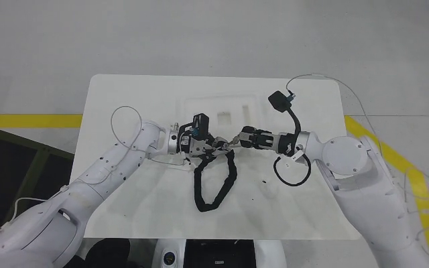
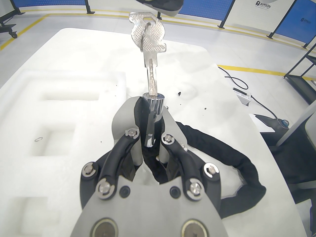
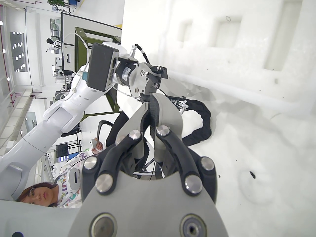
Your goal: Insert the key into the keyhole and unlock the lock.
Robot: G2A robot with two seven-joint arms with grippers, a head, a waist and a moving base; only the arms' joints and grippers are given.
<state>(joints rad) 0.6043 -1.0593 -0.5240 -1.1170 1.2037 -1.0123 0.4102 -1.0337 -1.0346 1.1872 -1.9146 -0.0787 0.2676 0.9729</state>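
Left wrist view is giving me the clearest look. The left pincer (image 2: 149, 118) is clamping the chrome barrel of the lock (image 2: 155, 107) between its two fingers. The keyhole (image 2: 153, 96) is facing away from the wrist. The key (image 2: 149, 50) is standing with only its tip inside the keyhole, most of the blade showing outside, and it is leaning a little off the barrel's line. A thin wire ring is passing through the hole in the key's textured head. The right pincer (image 2: 160, 1) is meeting the far corner of that head, and as far as I am able to judge it is pinching the key there by its edge.

In the right wrist view I am seeing the right pincer's fingers (image 3: 158, 114) pressed together at the tips, with the key hidden behind them.

In the top view the two pincers are meeting tip to tip over the middle of the white counter (image 1: 134, 100), the left pincer (image 1: 203, 143) coming from one side and the right pincer (image 1: 236, 140) from the other. The lock's black sleeved chain (image 1: 216, 184) is hanging from the left pincer and lying in a loop on the counter, toward the near edge. A white foam tray (image 1: 221, 107) with rectangular recesses is sitting on the far half of the counter, just beyond the pincers. A small ring (image 2: 38, 139) is lying in one recess, and a few dark specks (image 2: 179, 92) are lying on the counter near the lock.
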